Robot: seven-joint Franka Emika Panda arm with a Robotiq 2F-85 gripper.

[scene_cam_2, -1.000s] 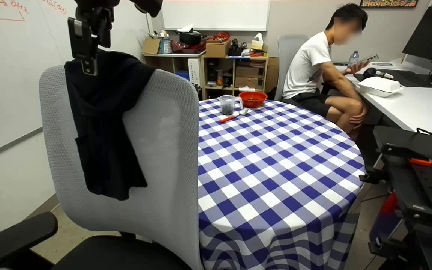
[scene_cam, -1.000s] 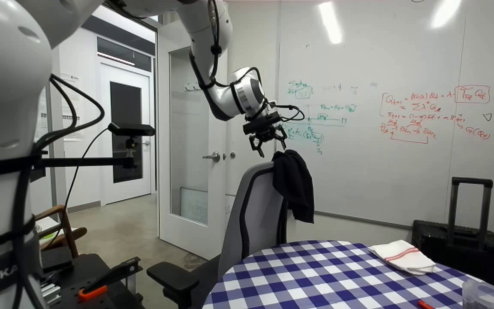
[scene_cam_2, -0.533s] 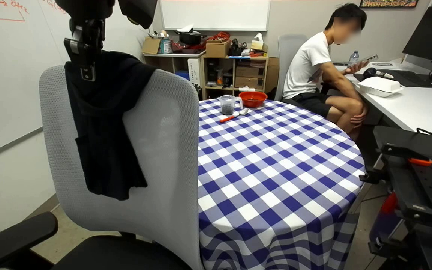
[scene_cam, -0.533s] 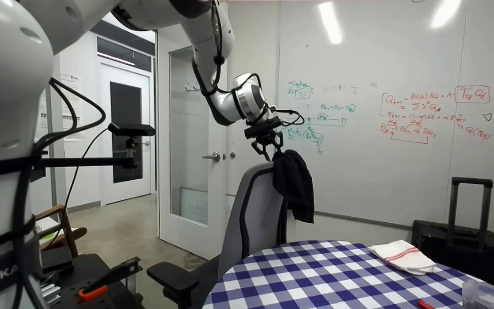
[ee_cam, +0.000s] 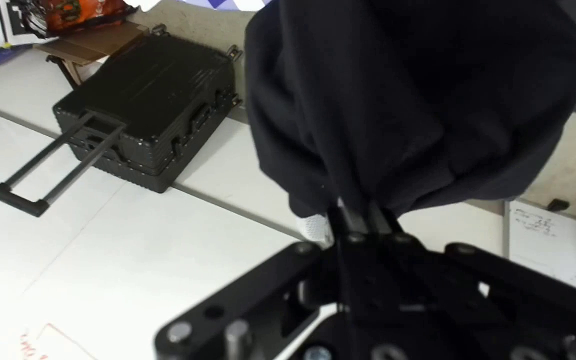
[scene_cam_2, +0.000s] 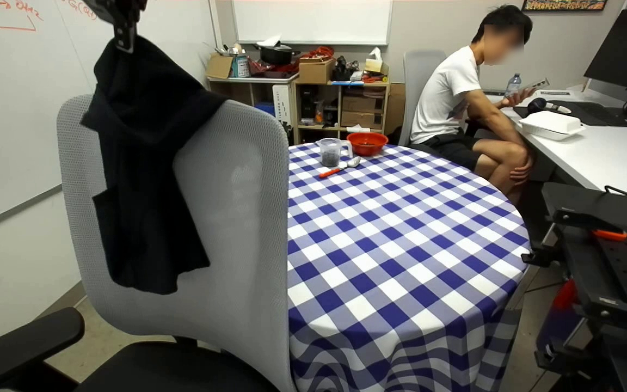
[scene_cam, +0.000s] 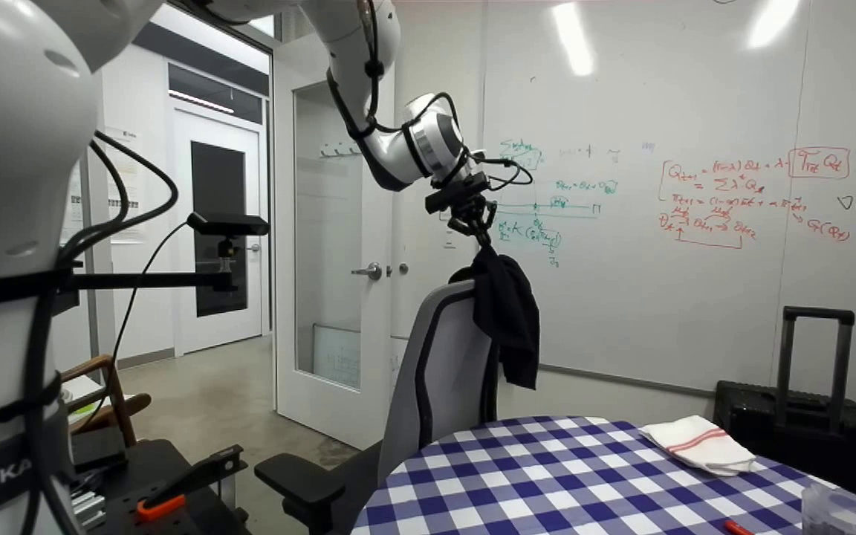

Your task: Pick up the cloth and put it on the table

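One gripper (ee_cam: pixel 363 220), jaws closed on cloth (scene_cam_2: pixel 147 163): lift step, I'd say. Next: clear chair back (scene_cam_2: pixel 232 218), cross chair-side edge of table (scene_cam_2: pixel 395 234).

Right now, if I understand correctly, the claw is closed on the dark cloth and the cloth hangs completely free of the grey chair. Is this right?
Not quite: the dark cloth is not free of the grey chair; it is draped over the top of that chair's back, as both exterior views show. The claw is indeed closed on the cloth.
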